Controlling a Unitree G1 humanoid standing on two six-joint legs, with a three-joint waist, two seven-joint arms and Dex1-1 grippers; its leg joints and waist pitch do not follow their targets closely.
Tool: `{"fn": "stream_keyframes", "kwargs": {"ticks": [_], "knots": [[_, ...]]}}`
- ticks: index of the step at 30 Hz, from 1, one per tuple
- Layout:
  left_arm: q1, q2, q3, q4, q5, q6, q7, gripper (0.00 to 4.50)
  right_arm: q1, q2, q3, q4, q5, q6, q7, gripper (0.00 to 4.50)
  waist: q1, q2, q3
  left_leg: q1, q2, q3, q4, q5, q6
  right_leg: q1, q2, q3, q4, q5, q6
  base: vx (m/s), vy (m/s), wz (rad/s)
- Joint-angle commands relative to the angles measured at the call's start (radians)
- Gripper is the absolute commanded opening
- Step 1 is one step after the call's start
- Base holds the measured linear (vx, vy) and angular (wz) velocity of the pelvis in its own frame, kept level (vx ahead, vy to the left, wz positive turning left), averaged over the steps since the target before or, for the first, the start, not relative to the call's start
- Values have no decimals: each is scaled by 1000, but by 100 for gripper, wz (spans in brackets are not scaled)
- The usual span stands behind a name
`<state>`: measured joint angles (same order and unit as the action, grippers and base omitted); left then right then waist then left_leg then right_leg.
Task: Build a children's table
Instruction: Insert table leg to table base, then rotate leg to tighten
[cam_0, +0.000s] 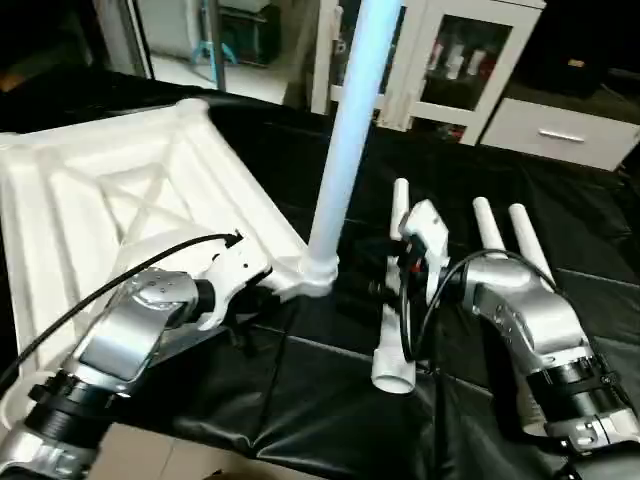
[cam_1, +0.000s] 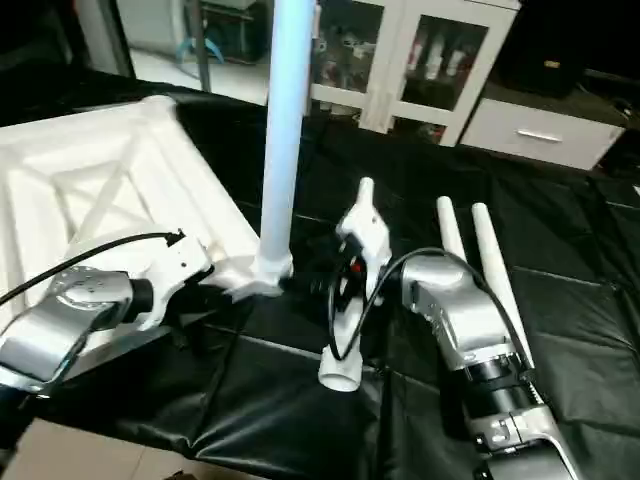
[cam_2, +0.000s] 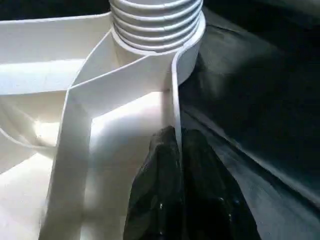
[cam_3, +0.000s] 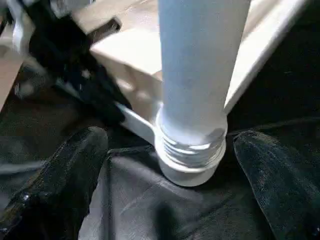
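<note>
The white tabletop (cam_0: 130, 190) lies upside down on the left, its X ribs facing up. One white leg (cam_0: 345, 130) stands upright in the tabletop's near right corner socket (cam_0: 318, 272), with its threaded base (cam_2: 155, 22) showing above the socket. My left gripper (cam_2: 178, 135) is shut on the thin rim of the tabletop just beside that socket. My right gripper (cam_3: 169, 139) is open, its fingers still short of the leg's base. A loose leg (cam_0: 392, 340) lies under my right wrist. Two more legs (cam_0: 508, 235) lie side by side further right.
A black cloth covers the work table (cam_0: 300, 400), whose near edge runs along the bottom. Glass-door cabinets (cam_0: 450, 60) and a white drawer unit (cam_0: 565, 130) stand behind the table. A black cable (cam_0: 110, 285) loops over my left forearm.
</note>
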<state>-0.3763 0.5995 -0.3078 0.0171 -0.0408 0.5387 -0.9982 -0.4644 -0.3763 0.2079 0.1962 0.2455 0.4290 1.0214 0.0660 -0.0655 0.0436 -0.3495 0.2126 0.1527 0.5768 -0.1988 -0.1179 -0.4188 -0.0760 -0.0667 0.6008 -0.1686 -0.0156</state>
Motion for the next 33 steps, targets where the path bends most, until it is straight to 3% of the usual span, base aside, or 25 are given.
{"fn": "stream_keyframes", "kwargs": {"ticks": [1, 3, 11, 12, 13, 16, 17, 21, 23, 26, 33], "knots": [[-14, -9, -35, -34, -26, -44, -58, 0, 5, -18, 16, -30, -10, -9, 24, 445, -5, 25, -58, 12, 12, 21, -62, -110, 37, 56, -40, 42, -44, -43, -239, 0, 0, 0], [-24, 0, -47, -22, -25, -65, -83, 0, 4, -21, 35, -23, -31, -26, 26, 445, -1, 29, -58, 8, 13, 19, -62, -121, 27, 60, -42, 42, -43, -56, -236, 0, 0, 0], [-37, 8, -56, -5, -26, -98, -125, 0, -20, 10, 63, 19, -52, -65, 11, 445, -3, 24, -54, 3, 12, 15, -65, -202, -4, 60, -46, 45, -51, -171, -198, 0, 0, 0], [-40, 8, -57, -1, -26, -103, -127, 0, -25, 19, 65, 21, -53, -72, 11, 445, -3, 30, -54, 3, 12, 14, -65, -210, -7, 59, -46, 44, -51, -183, -194, 0, 0, 0], [-41, 7, -57, 1, -25, -106, -128, 0, -28, 24, 64, 23, -52, -76, 9, 445, -7, 26, -55, 2, 11, 14, -64, -215, -7, 60, -45, 44, -53, -190, -191, 0, 0, 0], [-42, 5, -55, 6, -21, -112, -128, 0, -34, 33, 57, 26, -42, -81, 9, 445, -9, 27, -56, 1, 12, 14, -63, -200, -4, 60, -45, 44, -50, -174, -195, 0, 0, 0], [-42, 4, -54, 7, -19, -113, -129, 0, -34, 34, 55, 27, -41, -83, 10, 445, -9, 22, -57, 1, 12, 15, -62, -189, -2, 61, -44, 44, -49, -163, -198, 0, 0, 0], [-40, 6, -49, 12, -16, -116, -127, 0, -29, 28, 48, 21, -30, -84, 26, 445, -8, 26, -58, 2, 12, 16, -60, -157, -1, 61, -42, 43, -42, -112, -210, 0, 0, 0], [-40, 7, -47, 16, -16, -119, -127, 0, -28, 27, 46, 21, -29, -85, 29, 410, -8, 25, -58, 0, 11, 16, -60, -152, 2, 63, -42, 43, -40, -98, -214, 0, 0, 0], [-36, 12, -45, 19, -17, -122, -129, 0, -23, 21, 38, 19, -22, -91, 38, 405, -7, 25, -58, 2, 11, 16, -60, -169, 1, 62, -43, 43, -43, -123, -211, 0, 0, 0], [-36, 17, -43, 26, -15, -127, -133, 0, -14, 12, 29, 16, -12, -101, 54, 347, -7, 24, -58, 2, 11, 17, -58, -170, 1, 62, -42, 43, -42, -132, -208, 0, 0, 0]]}}
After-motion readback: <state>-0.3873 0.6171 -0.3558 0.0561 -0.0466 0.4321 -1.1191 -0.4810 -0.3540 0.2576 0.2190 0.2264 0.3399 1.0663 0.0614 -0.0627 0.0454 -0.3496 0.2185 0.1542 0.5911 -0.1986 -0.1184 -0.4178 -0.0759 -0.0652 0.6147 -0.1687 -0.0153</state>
